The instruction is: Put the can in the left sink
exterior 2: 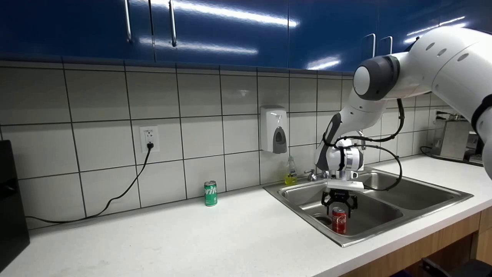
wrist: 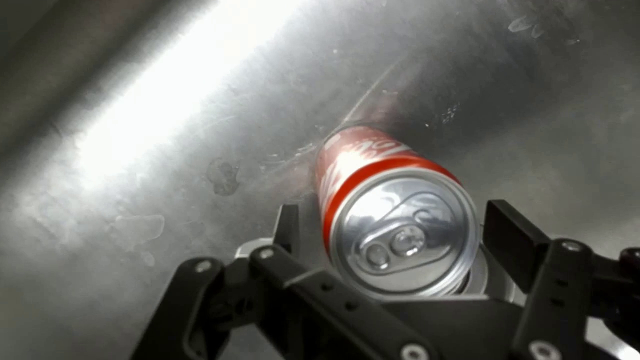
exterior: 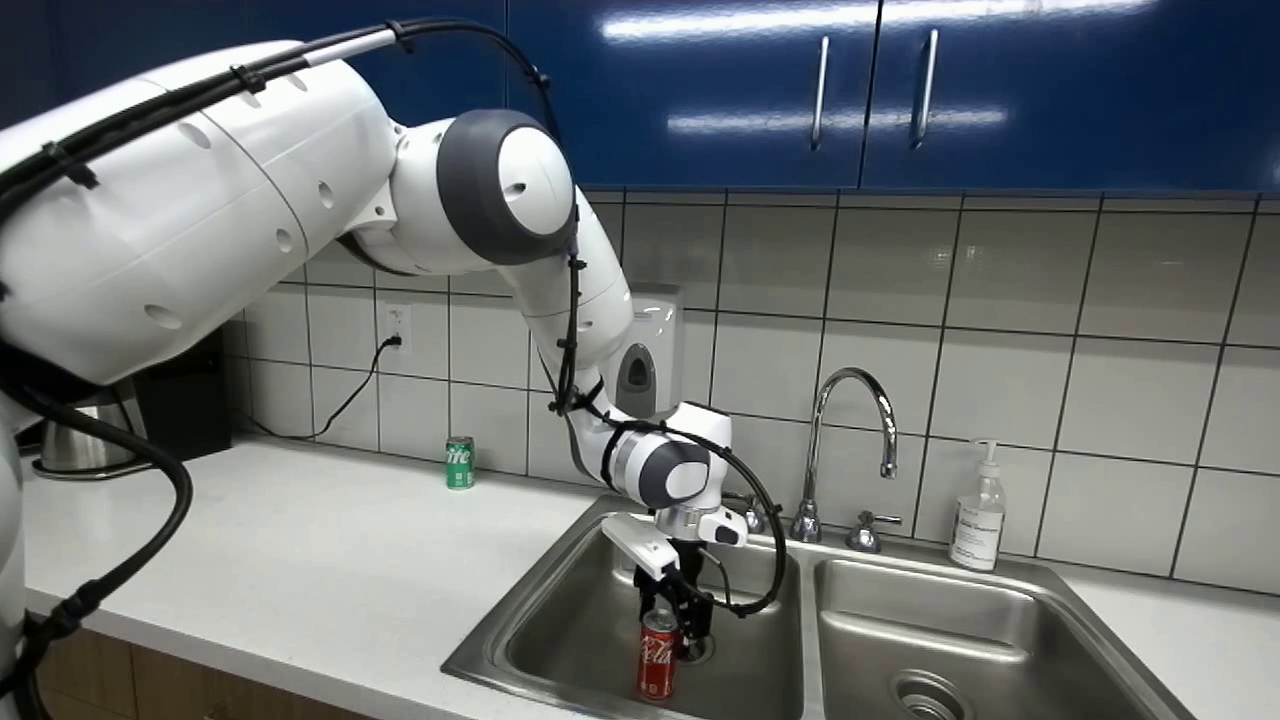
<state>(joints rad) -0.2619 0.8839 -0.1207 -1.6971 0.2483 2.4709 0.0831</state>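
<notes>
The red can (exterior: pixel 656 662) stands upright in the left sink (exterior: pixel 565 622), near its front side. It also shows in an exterior view (exterior 2: pixel 339 222) inside the steel basin (exterior 2: pixel 371 218). In the wrist view the can (wrist: pixel 367 150) has its silver lid and pull tab facing up. My gripper (wrist: pixel 397 232) is open, with one finger on each side of the can's top. A gap shows between the can and the left finger; the right finger is very close to the lid's rim. The gripper (exterior 2: pixel 338 214) points down into the basin above the can.
The right basin (exterior: pixel 930 610) lies beside the left one. A faucet (exterior: pixel 815 450) stands behind the sink, with a soap bottle (exterior: pixel 978 520) at the right. A green can (exterior: pixel 460 463) stands on the counter (exterior: pixel 330 560) by the wall. A dispenser (exterior 2: pixel 273 129) hangs on the wall.
</notes>
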